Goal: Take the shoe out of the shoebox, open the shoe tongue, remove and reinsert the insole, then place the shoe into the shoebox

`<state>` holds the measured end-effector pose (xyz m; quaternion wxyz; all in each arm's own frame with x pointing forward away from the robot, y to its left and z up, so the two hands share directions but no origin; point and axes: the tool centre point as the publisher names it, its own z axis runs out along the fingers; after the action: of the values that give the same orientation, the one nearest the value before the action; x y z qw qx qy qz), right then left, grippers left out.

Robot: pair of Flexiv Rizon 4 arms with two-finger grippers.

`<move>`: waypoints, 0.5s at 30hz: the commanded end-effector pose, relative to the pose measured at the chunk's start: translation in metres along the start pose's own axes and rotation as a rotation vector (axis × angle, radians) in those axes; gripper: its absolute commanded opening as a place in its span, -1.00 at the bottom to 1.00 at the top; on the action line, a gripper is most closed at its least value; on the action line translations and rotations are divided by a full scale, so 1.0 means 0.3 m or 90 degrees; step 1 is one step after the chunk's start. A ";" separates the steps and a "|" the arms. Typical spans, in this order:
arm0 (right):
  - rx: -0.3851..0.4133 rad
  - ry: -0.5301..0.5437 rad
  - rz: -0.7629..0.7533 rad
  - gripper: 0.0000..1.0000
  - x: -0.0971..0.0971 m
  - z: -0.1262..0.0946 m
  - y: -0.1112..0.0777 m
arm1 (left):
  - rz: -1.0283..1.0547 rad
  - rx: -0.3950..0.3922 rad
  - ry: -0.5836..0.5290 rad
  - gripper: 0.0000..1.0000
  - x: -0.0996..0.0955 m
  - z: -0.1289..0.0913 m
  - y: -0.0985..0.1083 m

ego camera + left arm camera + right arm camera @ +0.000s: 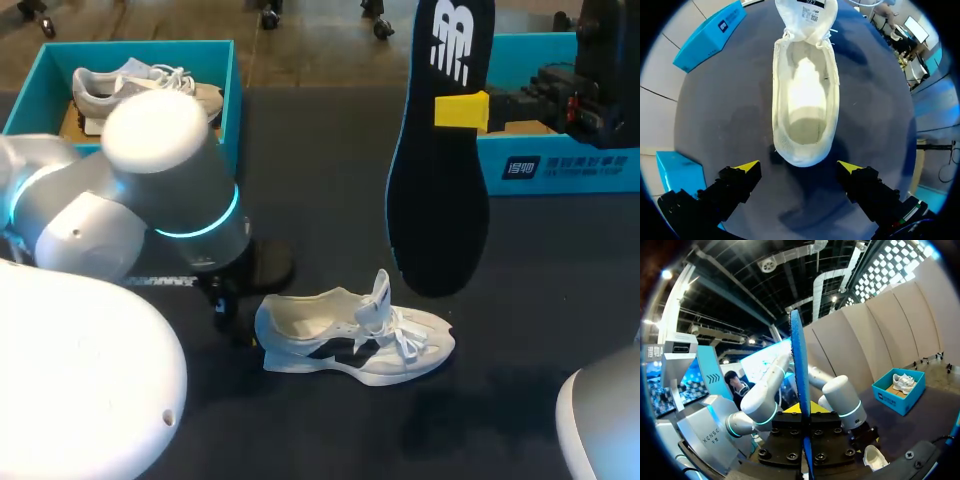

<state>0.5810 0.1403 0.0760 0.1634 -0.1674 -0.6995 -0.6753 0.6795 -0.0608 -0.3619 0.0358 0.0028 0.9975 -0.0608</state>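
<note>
Clamps right gripper on long black insole, already out of white lace-up sneaker; holds left gripper apart; has yet to reinsert, rebox.

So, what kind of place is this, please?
Probably a robot demo booth at an expo, not a shop. A robot arm stands over a dark table, the right pincer holds a black insole up, and a white shoe lies there, a teal shoebox beyond it.

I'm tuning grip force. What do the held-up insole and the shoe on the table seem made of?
Insole: probably foam with a matte black face, judging by its thin blue edge and slight curve.
Shoe: seemingly soft white textile, matte, with a mesh-like weave inside the heel. The dark side panel's material is unclear.
</note>
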 end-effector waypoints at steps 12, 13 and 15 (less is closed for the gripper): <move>0.003 0.003 0.000 -1.00 -0.011 0.012 0.010 | 0.016 -0.045 0.006 1.00 -0.002 -0.044 -0.086; 0.003 0.003 0.000 -1.00 -0.011 0.012 0.010 | 0.022 -0.038 0.006 1.00 0.000 -0.060 -0.096; 0.003 0.003 0.000 -1.00 -0.011 0.012 0.010 | 0.027 -0.026 0.010 1.00 0.001 -0.085 -0.114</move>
<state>0.5810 0.1403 0.0760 0.1634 -0.1674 -0.6995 -0.6753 0.6790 -0.0922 -0.3468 0.0308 0.0228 0.9984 -0.0419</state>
